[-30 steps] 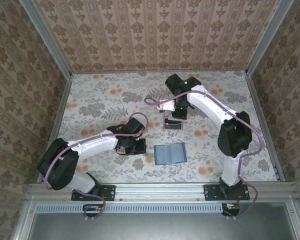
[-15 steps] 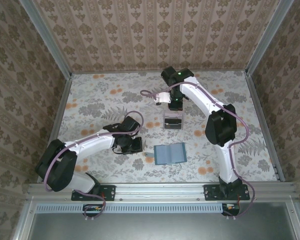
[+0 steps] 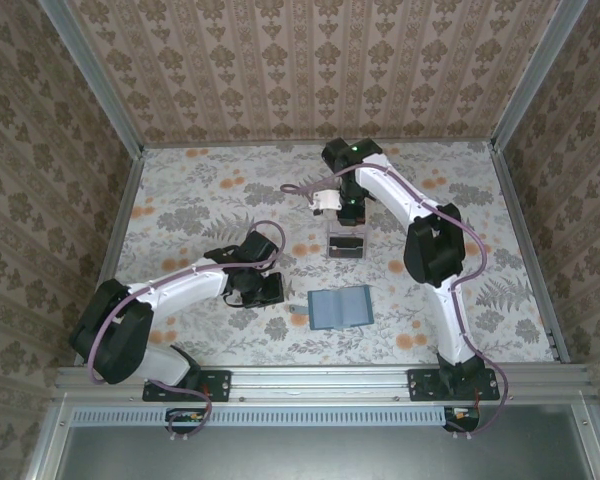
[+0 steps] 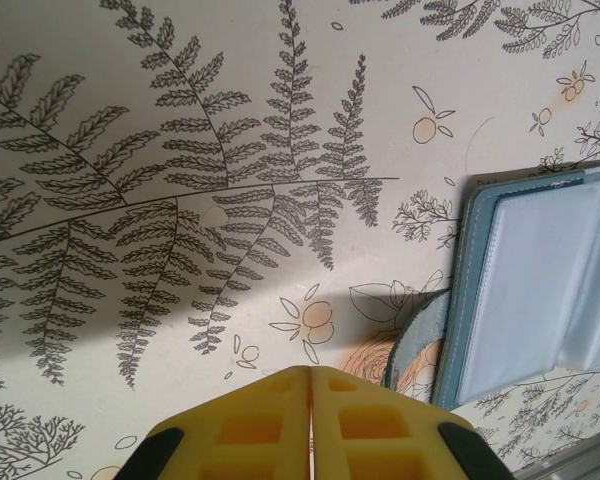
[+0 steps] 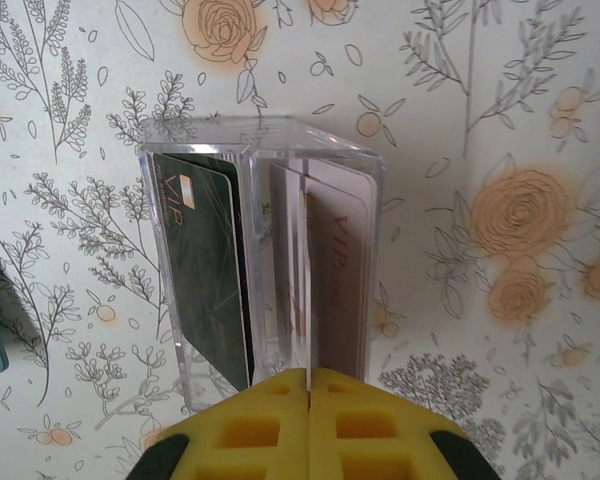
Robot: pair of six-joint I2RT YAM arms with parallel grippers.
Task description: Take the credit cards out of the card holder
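High fixed overview from the near edge; wrist views close, downward, same floral table (image 3: 200, 190)

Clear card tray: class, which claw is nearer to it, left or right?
Right. The right claw hangs just over the clear card tray; the left claw is well off, near-left, beside the open card holder.

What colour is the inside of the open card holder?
Pale grey-blue, with a darker teal border. The card holder shows best in the left wrist view.
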